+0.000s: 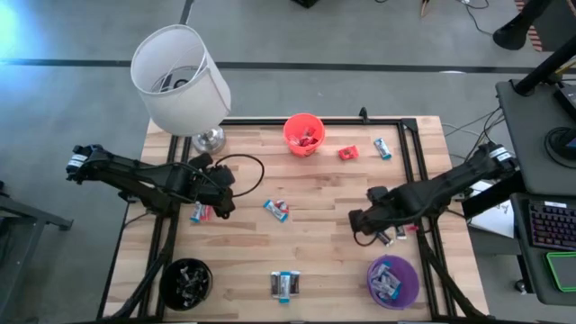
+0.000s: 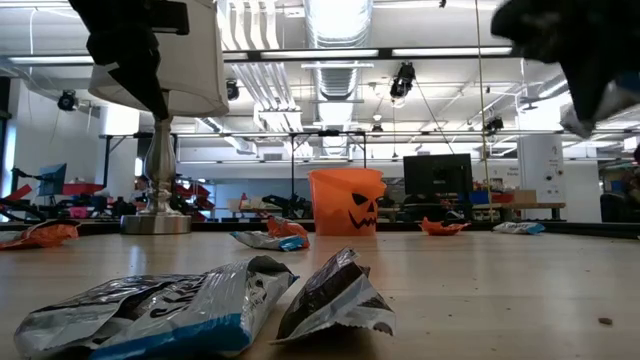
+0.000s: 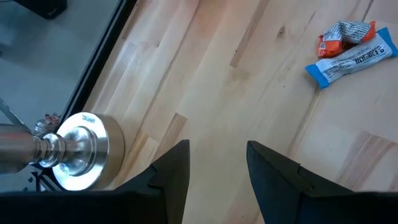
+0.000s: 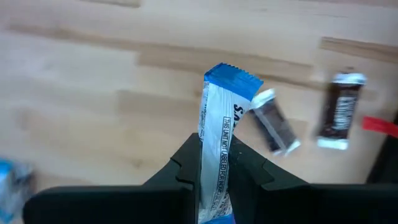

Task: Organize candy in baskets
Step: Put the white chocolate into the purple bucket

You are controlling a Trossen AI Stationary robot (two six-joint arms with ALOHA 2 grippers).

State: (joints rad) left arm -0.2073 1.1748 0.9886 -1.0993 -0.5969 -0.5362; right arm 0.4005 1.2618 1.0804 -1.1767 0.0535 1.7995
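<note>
Candy lies scattered over the wooden table (image 1: 315, 193) in the high view. The right gripper (image 4: 213, 163), right of centre in that frame, has its jaws closed on a blue-and-white candy (image 4: 217, 124); the right wrist view shows the wrapper standing up between the fingers, lifted off the wood. Below it on the table lie two dark brown candies (image 4: 339, 111), one just beside the held wrapper's tip, the other apart nearer the right edge of that picture.

The left gripper (image 3: 217, 171) sits left of centre in the high view, jaws open and holding nothing, over bare wood. The lamp base (image 3: 84, 149) shows at the lower left of the left wrist view, and a red candy with a blue one (image 3: 348, 50) lies at its upper right.

The orange basket (image 1: 303, 133) stands at top centre of the high view with red candy inside. The purple basket (image 1: 392, 280) sits at lower right, holding blue and white pieces. The black basket (image 1: 186, 281) sits at lower left with dark pieces in it. A white lampshade (image 1: 180, 79) fills the upper left.

Loose candy remains: three at bottom centre (image 1: 285, 285), a pair at mid-table (image 1: 276, 209), one red (image 1: 348, 153) and one blue (image 1: 382, 148) right of the orange basket.
</note>
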